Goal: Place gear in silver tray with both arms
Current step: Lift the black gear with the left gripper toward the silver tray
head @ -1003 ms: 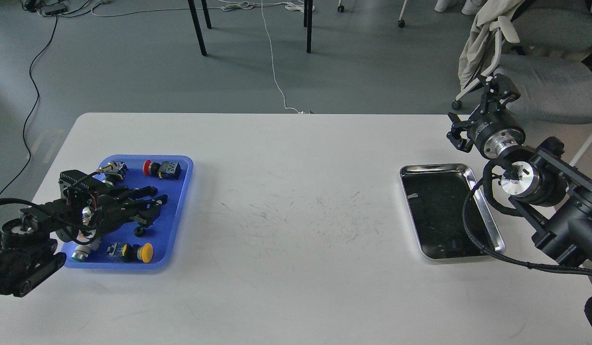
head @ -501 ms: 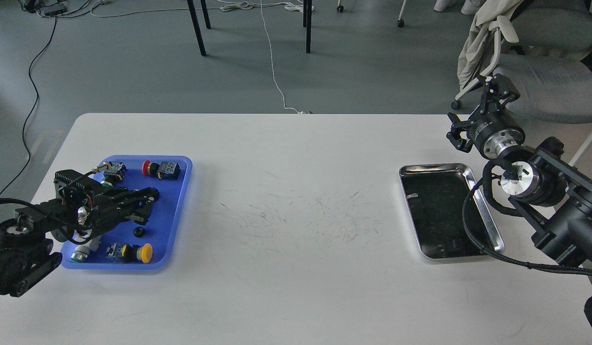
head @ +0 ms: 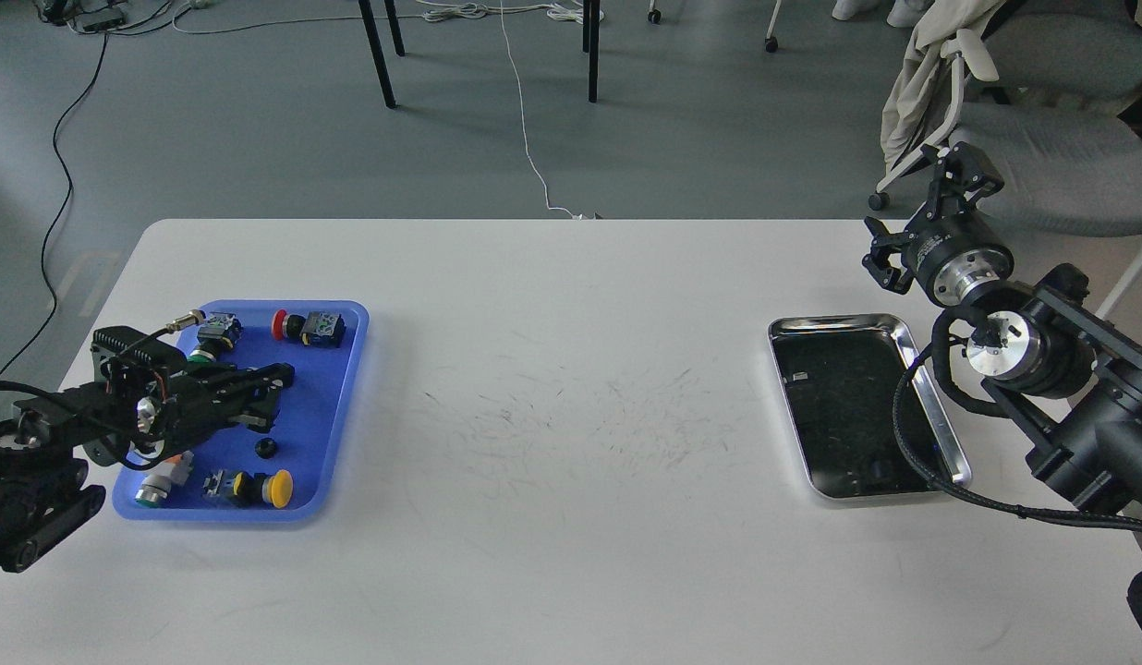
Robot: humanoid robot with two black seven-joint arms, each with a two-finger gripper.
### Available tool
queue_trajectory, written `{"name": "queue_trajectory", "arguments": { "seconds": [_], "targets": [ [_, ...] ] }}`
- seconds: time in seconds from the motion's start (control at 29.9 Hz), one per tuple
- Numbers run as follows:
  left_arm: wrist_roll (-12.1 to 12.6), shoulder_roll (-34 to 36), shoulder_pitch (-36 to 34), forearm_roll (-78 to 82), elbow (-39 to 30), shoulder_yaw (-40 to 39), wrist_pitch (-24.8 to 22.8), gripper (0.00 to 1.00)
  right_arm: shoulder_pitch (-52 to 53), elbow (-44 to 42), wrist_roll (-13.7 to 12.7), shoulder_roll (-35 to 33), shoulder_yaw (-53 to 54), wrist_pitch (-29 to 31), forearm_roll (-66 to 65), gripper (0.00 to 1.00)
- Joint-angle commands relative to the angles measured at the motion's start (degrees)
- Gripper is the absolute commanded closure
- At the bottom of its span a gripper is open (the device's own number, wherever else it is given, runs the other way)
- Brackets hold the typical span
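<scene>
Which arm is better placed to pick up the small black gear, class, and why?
The left. Its gripper hangs over the blue tray, just above the small black gear. The right gripper is raised beyond the silver tray, far across the table.

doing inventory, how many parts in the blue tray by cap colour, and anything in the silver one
Blue tray:
red-capped button: 1
yellow-capped button: 1
green-ringed parts: 2
small black round part: 1
Silver tray: 0
Total: 5, though the left gripper may hide more.
</scene>
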Motion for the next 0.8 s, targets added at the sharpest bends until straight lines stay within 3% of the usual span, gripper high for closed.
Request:
{"name": "queue_trajectory", "arguments": {
  "seconds": [0.0, 0.3, 0.5, 0.64, 0.77],
  "targets": [
    [-0.1, 1.5, -1.7, -0.8, -0.7, -0.3, -0.7, 0.93, -0.1, 0.0, 0.0, 0.0, 0.0, 0.0, 0.0, 0.01],
    [-0.1, 5.3, -6.7, -12.0, -5.9, -0.8, -6.9, 0.93, 0.0, 0.0, 0.0, 0.0, 0.0, 0.0, -0.3, 0.01],
    [-0.1, 7.6, -10.5, -15.0, -14.1, -0.9, -10.1, 0.93, 0.0, 0.0, 0.0, 0.0, 0.0, 0.0, -0.7, 0.01],
    [-0.1, 9.3, -13.2, -15.5, -24.4, -0.9, -11.4, 0.93, 0.0, 0.0, 0.0, -0.1, 0.0, 0.1, -0.7, 0.01],
    [-0.1, 6.7, -14.2, -15.1, -26.5, -0.8, -11.7, 0.93, 0.1, 0.0, 0.0, -0.1, -0.1, 0.1, -0.8, 0.01]
  ]
}}
